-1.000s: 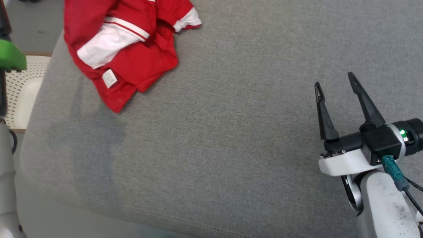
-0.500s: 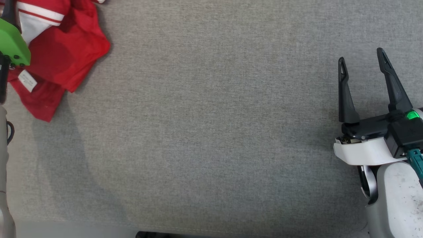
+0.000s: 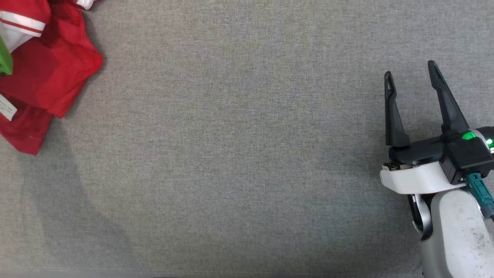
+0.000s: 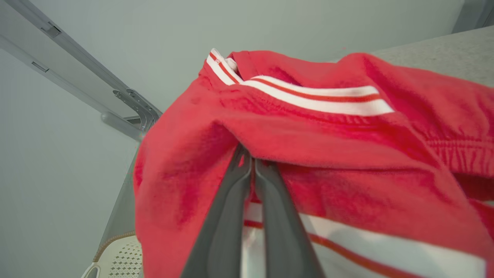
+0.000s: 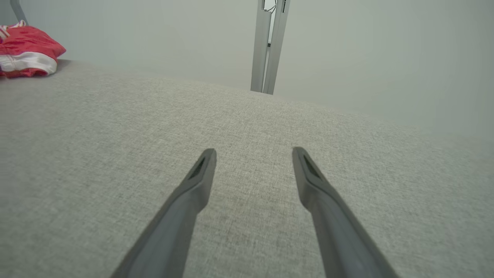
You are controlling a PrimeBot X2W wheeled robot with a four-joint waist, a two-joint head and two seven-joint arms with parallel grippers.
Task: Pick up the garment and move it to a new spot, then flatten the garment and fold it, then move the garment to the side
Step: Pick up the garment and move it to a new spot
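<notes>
The garment (image 3: 46, 77) is a crumpled red piece with white stripes and a small white label, lying at the far left of the grey fabric surface (image 3: 239, 154). In the left wrist view my left gripper (image 4: 249, 159) is shut, its two fingertips pressed together on a fold of the red garment (image 4: 308, 143). Over bare fabric at the right my right gripper (image 3: 410, 71) hovers open, nothing between its fingers (image 5: 200, 173). The right wrist view shows the garment (image 5: 27, 54) far off at the upper left.
A green part (image 3: 4, 60) of my left arm sits at the left edge over the garment. A perforated cream basket (image 4: 115, 258) lies beyond the surface's edge. A grey metal post (image 5: 268, 46) stands behind the surface against a pale wall.
The head camera has swung right, so the garment slid to the picture's left edge. The left gripper, open before, has shut on the garment. The right gripper stays open.
</notes>
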